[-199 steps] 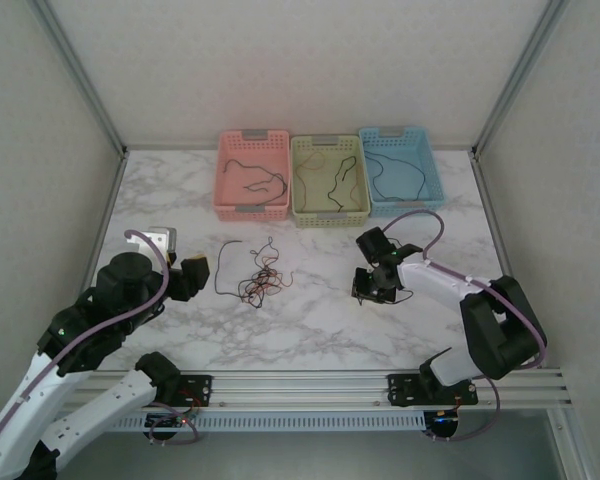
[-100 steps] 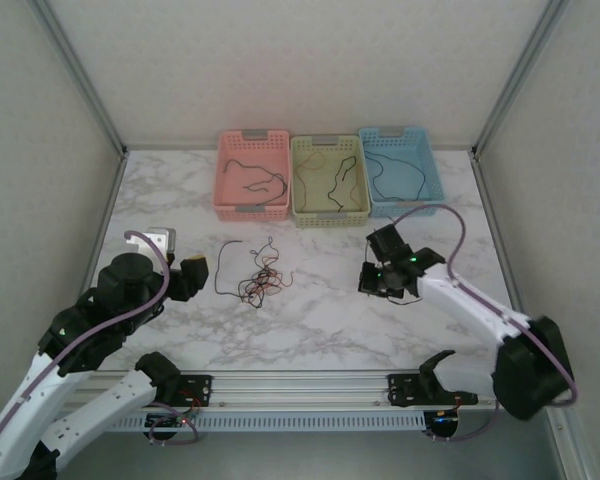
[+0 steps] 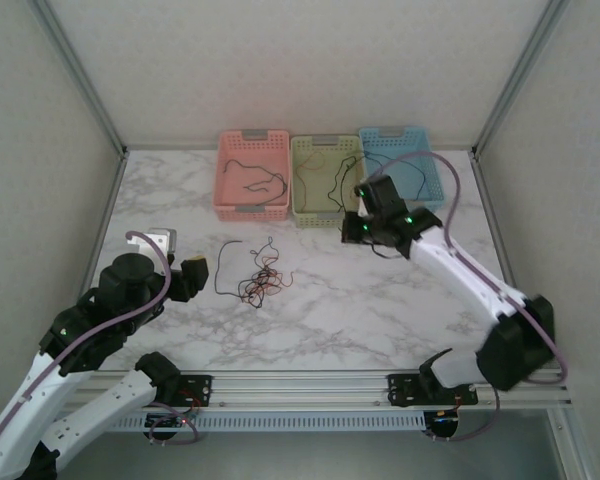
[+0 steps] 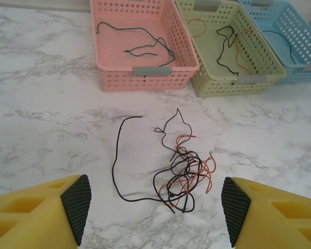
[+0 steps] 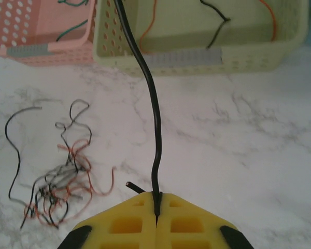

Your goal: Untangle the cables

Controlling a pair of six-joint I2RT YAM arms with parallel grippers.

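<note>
On the marble-patterned table point(image 3: 320, 320), the main knot of cables point(image 3: 258, 280) lies left of centre in the top view, black and red-orange strands looped over one another, with one long black strand point(image 4: 116, 155) curving out to the knot's left and running back into it at the bottom. The left gripper point(image 4: 155, 207) hangs low at the bottom of its wrist view with its yellow fingers spread wide apart and nothing between them; the knot sits on the table beyond the gap. The right gripper point(image 5: 156, 199) is clenched on a single black cable point(image 5: 154, 135), which rises from the closed yellow fingertips towards the top of the frame and crosses the near wall of the green basket point(image 5: 207, 57). A short end with a copper tip pokes out just left of the grip. In the top view this gripper point(image 3: 358, 228) sits right of centre, just in front of the green basket's near right corner. Along the far edge stand a pink basket point(image 3: 250, 212), the green one and a blue basket point(image 3: 400, 132), side by side, each with thin cables lying inside and a grey strip on its near rim.
</note>
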